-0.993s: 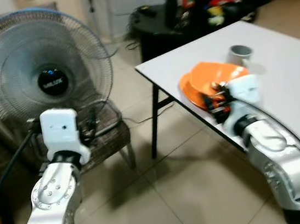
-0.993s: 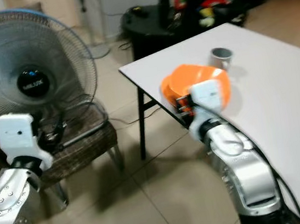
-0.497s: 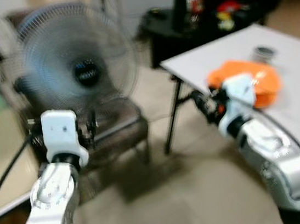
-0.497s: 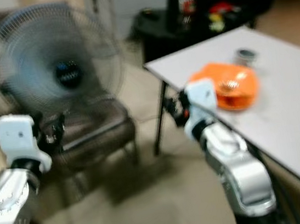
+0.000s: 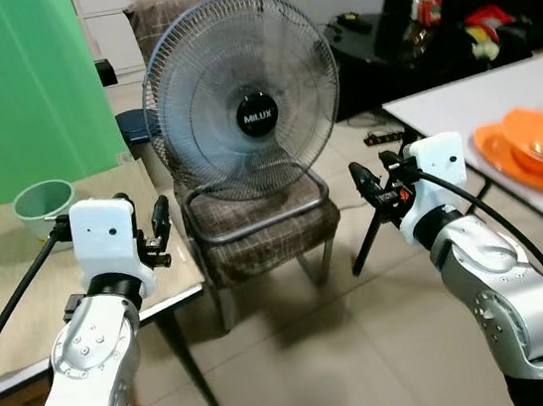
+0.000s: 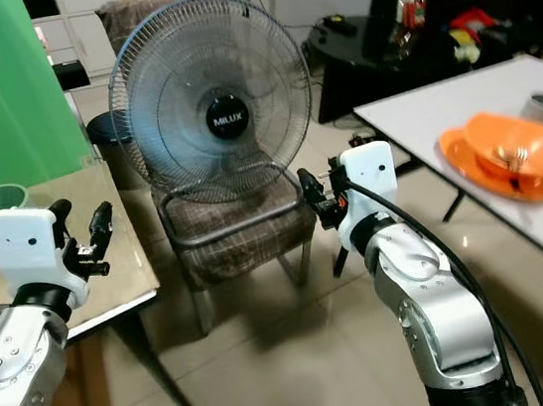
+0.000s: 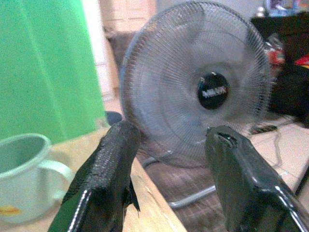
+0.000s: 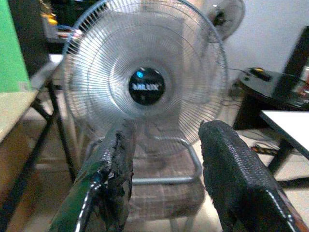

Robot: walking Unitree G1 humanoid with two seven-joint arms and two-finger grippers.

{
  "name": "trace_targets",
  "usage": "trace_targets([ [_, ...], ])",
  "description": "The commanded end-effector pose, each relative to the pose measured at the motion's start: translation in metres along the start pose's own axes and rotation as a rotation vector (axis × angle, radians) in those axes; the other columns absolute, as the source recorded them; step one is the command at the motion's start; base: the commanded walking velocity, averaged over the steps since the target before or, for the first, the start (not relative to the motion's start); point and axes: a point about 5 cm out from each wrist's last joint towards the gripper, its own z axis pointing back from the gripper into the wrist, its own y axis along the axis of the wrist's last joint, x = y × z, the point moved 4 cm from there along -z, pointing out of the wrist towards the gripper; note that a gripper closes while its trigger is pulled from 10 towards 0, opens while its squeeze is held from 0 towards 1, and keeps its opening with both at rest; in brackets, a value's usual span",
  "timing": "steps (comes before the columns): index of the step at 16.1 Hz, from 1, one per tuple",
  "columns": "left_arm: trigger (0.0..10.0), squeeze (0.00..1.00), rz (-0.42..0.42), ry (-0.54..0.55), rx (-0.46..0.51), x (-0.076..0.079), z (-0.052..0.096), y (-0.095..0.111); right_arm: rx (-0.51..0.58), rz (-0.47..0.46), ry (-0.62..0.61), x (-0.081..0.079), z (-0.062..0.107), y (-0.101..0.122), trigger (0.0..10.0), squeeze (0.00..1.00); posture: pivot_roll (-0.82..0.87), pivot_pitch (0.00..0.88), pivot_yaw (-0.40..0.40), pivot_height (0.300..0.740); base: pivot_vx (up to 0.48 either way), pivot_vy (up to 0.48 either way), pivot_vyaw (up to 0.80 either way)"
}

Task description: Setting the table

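Two empty grippers is what you've got here, so nothing can drop yet, but plenty can still go sideways. Your left gripper (image 7: 166, 179) has its jaws spread with nothing between them, and the pale green mug (image 7: 21, 174) sits on the wooden table (image 5: 1, 279) just off to the outer side of one finger, not between the jaws. If you close from here you'll likely just close on empty air instead of grabbing the mug.

Your right gripper (image 8: 166, 179) is also spread and holding nothing, and dead ahead of its jaws is the standing fan (image 5: 244, 106) parked on a chair (image 5: 261, 239). Push that arm forward and you'll probably poke the grille and tip the fan off the seat.

The orange plates (image 6: 509, 167) are stacked on the white table (image 6: 419, 108), well away from the right jaws and off to their outer side, close to the table's edge. Swing toward them carelessly and I'd guess the forearm could clip the stack.
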Motion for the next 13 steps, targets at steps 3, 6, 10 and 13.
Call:
trace_targets([
  [3, 10.0, 0.00, -0.011, -0.016, 0.019, 0.0041, 0.0001, 0.0045, -0.001, -0.011, 0.004, -0.0010, -0.0025, 0.0007, 10.0, 0.00, 0.06, 0.000, -0.045, 0.740, 0.000, 0.351, 0.00],
  [6, 10.0, 0.00, -0.014, -0.015, 0.024, 0.0037, -0.0010, 0.0049, -0.001, -0.036, 0.026, -0.0041, -0.0043, 0.0009, 10.0, 0.00, 0.06, 0.000, -0.048, 0.740, 0.000, 0.351, 0.00],
  [10, 10.0, 0.00, -0.022, -0.022, 0.031, 0.0058, -0.0029, 0.0059, -0.002, -0.019, 0.020, -0.0016, -0.0040, -0.0001, 10.0, 0.00, 0.06, 0.000, -0.051, 0.740, 0.000, 0.355, 0.00],
  [13, 10.0, 0.00, -0.011, -0.023, 0.020, 0.0053, -0.0003, 0.0028, -0.001, -0.036, 0.016, -0.0020, -0.0039, 0.0006, 10.0, 0.00, 0.06, 0.000, -0.038, 0.740, 0.000, 0.232, 0.00],
])
